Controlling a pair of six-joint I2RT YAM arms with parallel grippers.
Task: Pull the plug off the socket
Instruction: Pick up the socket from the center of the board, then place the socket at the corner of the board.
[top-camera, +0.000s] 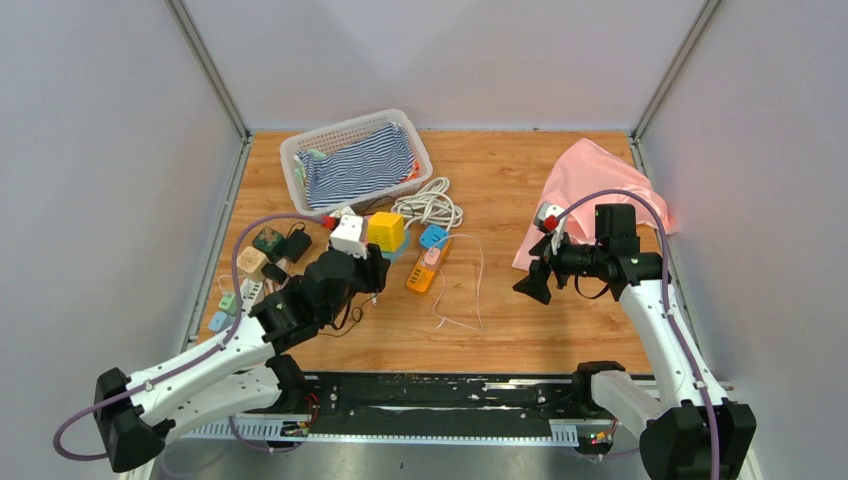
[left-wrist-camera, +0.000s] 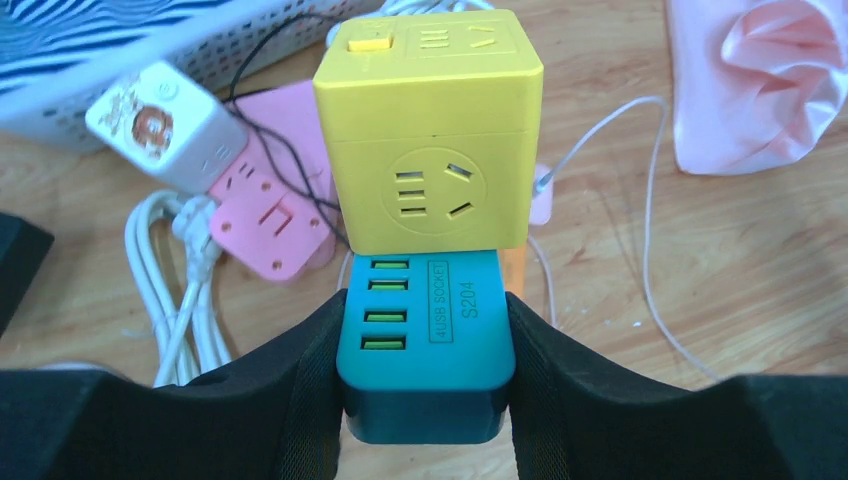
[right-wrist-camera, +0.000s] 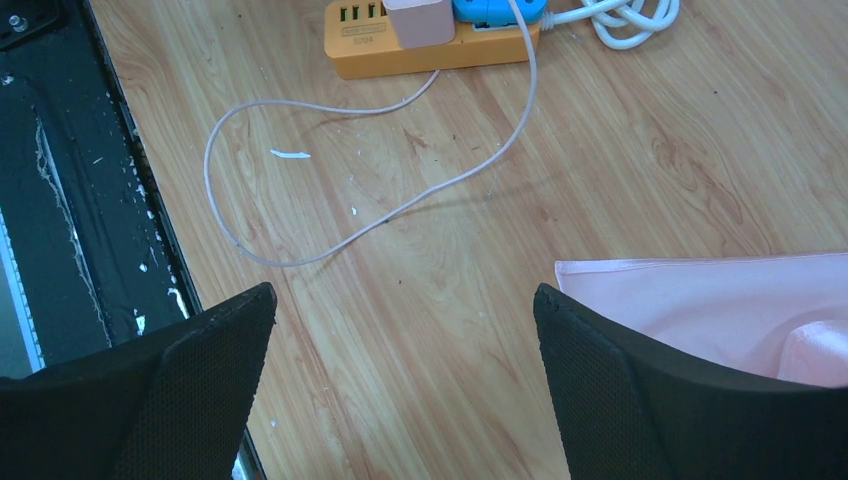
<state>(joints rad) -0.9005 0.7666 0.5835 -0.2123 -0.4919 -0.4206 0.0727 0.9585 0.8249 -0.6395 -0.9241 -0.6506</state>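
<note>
A yellow cube plug adapter (left-wrist-camera: 430, 140) sits against the far end of a teal USB socket block (left-wrist-camera: 425, 340). My left gripper (left-wrist-camera: 423, 305) is shut on the teal block, one finger on each side. In the top view the left gripper (top-camera: 370, 270) is at the table's left-centre, with the yellow cube (top-camera: 386, 231) just beyond it. An orange socket strip (top-camera: 422, 275) lies to the right with a pink plug (right-wrist-camera: 418, 20) and a blue plug (right-wrist-camera: 500, 10) in it. My right gripper (top-camera: 530, 283) hangs open and empty above bare wood (right-wrist-camera: 405, 300).
A white basket (top-camera: 300, 150) with striped cloth stands at the back left. A pink cloth (top-camera: 590, 180) lies at the back right. A white cable coil (top-camera: 430, 205), a white adapter (top-camera: 348, 235), small chargers (top-camera: 250, 262) and a thin loose cable (top-camera: 478, 285) lie around.
</note>
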